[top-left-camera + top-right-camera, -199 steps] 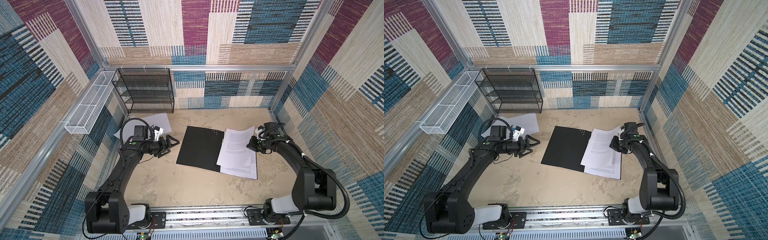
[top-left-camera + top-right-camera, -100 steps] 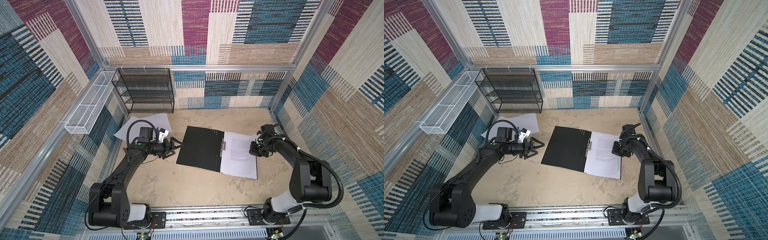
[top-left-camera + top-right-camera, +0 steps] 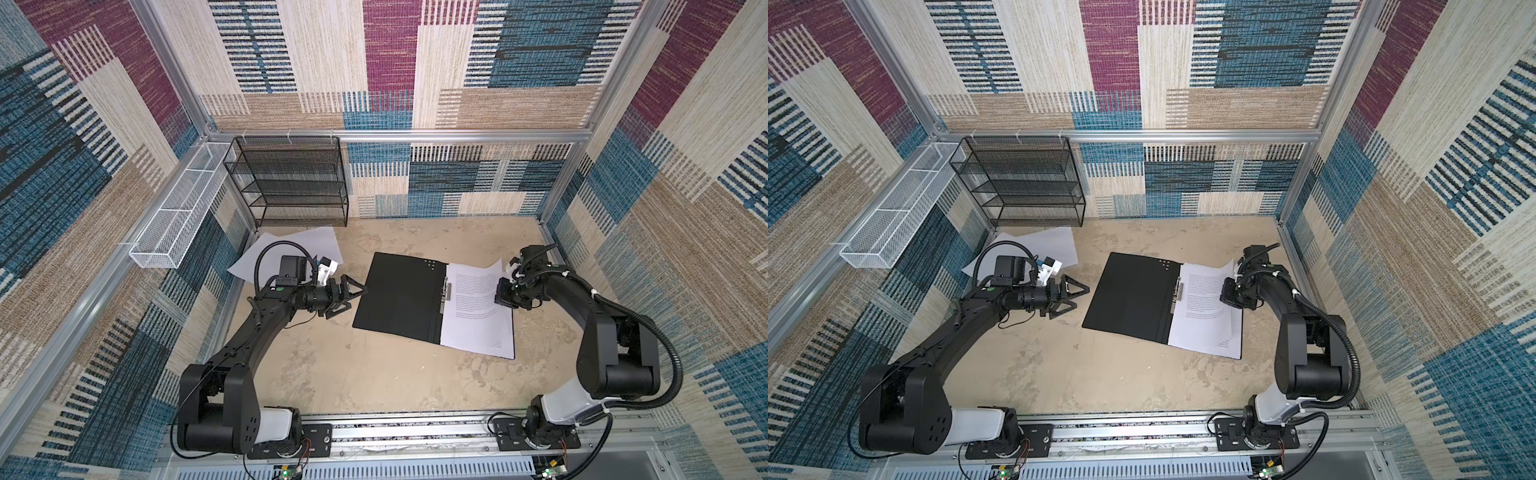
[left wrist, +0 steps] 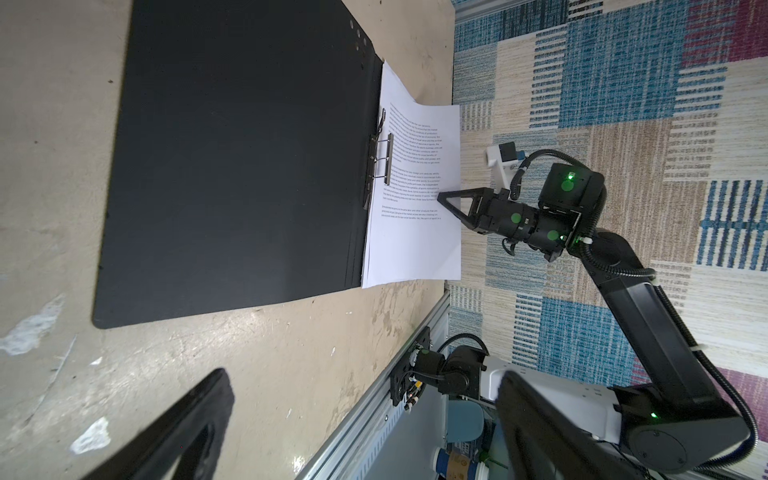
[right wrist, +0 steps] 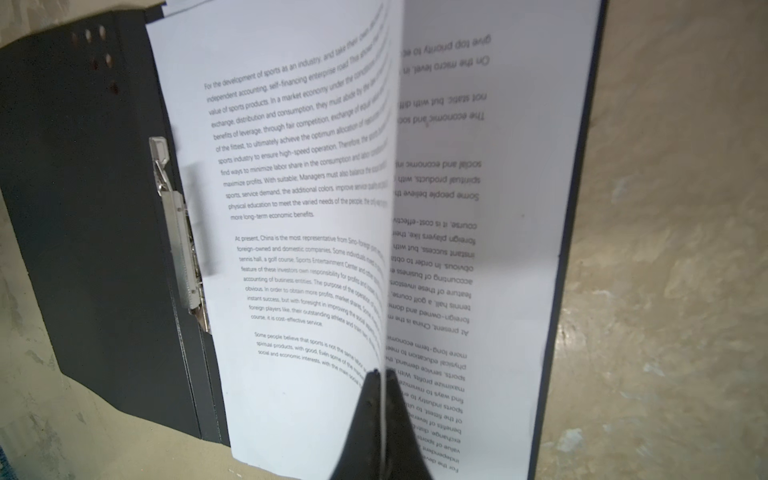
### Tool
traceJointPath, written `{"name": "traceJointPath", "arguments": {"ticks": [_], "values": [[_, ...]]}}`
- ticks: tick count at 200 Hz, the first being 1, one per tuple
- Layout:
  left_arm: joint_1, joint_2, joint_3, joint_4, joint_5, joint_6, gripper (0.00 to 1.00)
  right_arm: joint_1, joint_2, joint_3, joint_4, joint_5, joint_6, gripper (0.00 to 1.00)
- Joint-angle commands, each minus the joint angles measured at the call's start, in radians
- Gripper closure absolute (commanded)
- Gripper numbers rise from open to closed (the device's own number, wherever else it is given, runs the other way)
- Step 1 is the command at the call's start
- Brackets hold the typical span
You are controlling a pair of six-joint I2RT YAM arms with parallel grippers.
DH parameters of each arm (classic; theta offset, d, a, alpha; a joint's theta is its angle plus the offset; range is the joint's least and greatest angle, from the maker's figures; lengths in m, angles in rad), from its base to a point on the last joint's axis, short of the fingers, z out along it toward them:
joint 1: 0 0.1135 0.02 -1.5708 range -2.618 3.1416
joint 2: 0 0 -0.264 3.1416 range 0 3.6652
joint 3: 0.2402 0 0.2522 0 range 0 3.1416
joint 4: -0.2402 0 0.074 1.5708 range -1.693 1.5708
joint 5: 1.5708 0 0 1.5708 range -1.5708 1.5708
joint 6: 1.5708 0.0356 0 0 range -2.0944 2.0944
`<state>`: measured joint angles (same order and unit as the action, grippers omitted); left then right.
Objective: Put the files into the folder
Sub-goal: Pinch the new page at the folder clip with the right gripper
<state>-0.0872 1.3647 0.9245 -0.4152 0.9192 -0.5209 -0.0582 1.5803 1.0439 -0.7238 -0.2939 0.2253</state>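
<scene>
The folder (image 3: 399,295) (image 3: 1129,291) lies open on the table, black inside up, with a metal clip (image 5: 178,232) at its spine. Printed files (image 3: 478,320) (image 3: 1204,320) lie on its right half. My right gripper (image 3: 500,297) (image 5: 380,372) is shut on the outer edge of the top printed sheet (image 5: 299,208), which stands lifted above the sheets under it. My left gripper (image 3: 353,293) (image 4: 361,419) hangs open and empty just left of the folder's left edge. More white files (image 3: 307,245) lie at the back left, behind the left arm.
A black wire rack (image 3: 291,183) stands against the back wall at the left. A white wire basket (image 3: 178,216) hangs on the left wall. An aluminium rail (image 3: 415,432) runs along the front edge, carrying both arm bases.
The right gripper has brought its curled sheet down and outward, but still holds the sheet's outer edge up over the folder's right half. The left gripper has moved right, closer to the folder's left edge.
</scene>
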Motion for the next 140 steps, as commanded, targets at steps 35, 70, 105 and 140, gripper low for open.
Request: {"name": "traceJointPath", "arguments": {"ticks": [35, 70, 105, 140], "values": [[0.001, 0.005, 0.002, 0.006, 0.006, 0.006, 0.01, 0.0, -0.026, -0.038, 0.064, -0.034, 0.066, 1.0], [0.003, 0.002, 0.001, 0.004, 0.005, 0.007, 0.01, 0.0, -0.02, -0.034, 0.07, -0.036, 0.076, 1.0], [0.004, 0.003, 0.0, 0.004, 0.007, 0.005, 0.01, 0.0, -0.02, -0.052, 0.079, -0.038, 0.086, 1.0], [0.007, 0.003, -0.003, 0.006, 0.006, 0.002, 0.01, 0.0, -0.029, -0.063, 0.081, -0.039, 0.095, 1.0]]}}
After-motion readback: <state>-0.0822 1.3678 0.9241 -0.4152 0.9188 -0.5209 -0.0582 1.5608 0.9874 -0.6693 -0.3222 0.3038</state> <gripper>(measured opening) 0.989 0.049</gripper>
